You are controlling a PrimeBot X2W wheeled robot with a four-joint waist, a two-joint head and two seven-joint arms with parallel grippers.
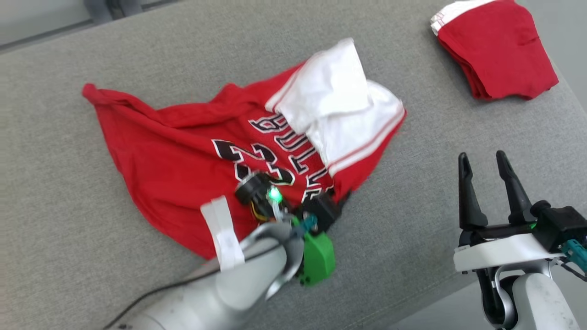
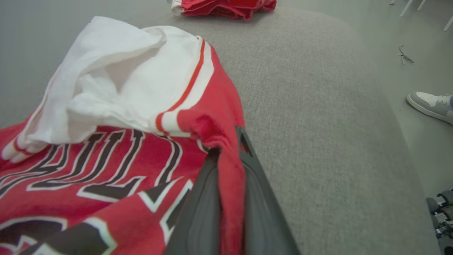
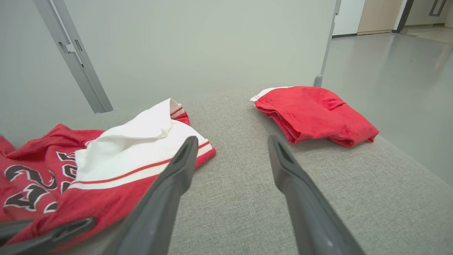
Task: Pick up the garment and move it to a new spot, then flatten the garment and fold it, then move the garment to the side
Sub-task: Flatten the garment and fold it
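The garment, a red jersey with black lettering and white trimmed panels, lies crumpled on the grey cushioned surface. My left gripper is at its near right hem and is shut on a fold of red cloth. The left wrist view shows that fold of the garment pinched between the two dark fingers of the left gripper. My right gripper hovers open to the right of the garment, nothing between its fingers. In the right wrist view the right gripper stands open, the garment to its left.
A folded red garment lies at the far right corner of the surface, also seen as the folded stack ahead of my right gripper. The surface's right edge drops to the floor, where a person's shoe stands.
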